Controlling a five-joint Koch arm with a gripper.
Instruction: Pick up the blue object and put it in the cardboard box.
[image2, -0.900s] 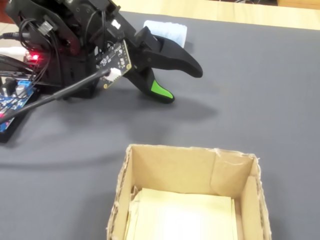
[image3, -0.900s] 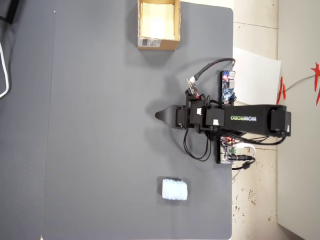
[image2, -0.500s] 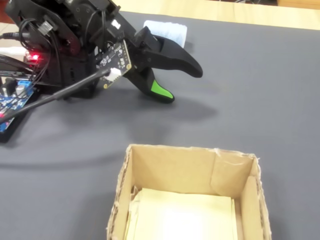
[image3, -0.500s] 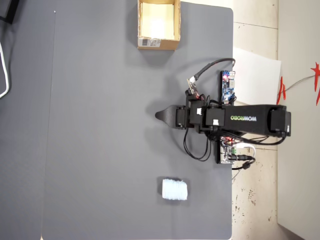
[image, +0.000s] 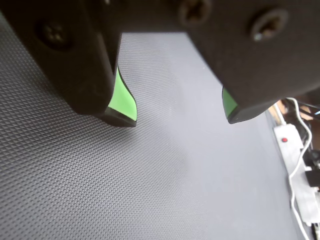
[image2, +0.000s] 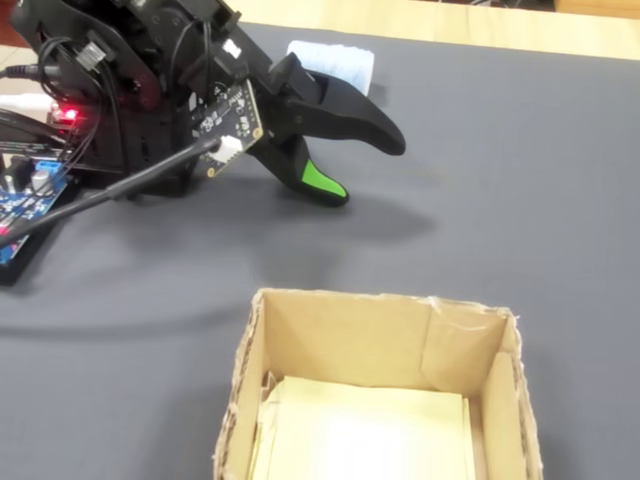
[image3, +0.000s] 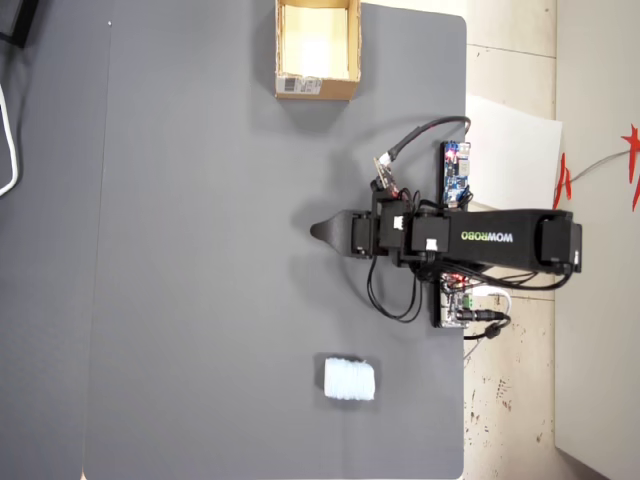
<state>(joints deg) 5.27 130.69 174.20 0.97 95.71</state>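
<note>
The blue object (image3: 349, 379), a pale ribbed lump, lies on the dark mat near the bottom of the overhead view. In the fixed view the blue object (image2: 335, 62) shows partly behind the arm. At the top of the overhead view stands the cardboard box (image3: 315, 88), label side toward the arm; the fixed view shows the cardboard box (image2: 380, 300) open, with a pale inside. My gripper (image: 180, 119) is open over bare mat, with a wide gap between its green pads (image: 122, 97). The gripper (image3: 318, 232) hovers mid-mat between the box and the blue object, touching neither. From the side, the gripper (image2: 362, 167) hangs just above the mat.
Small circuit boards (image3: 455, 172) and cables sit by the arm's base at the mat's right edge in the overhead view; one blue board (image2: 30, 195) shows at the fixed view's left. A white power strip (image: 295, 155) lies beyond the mat edge.
</note>
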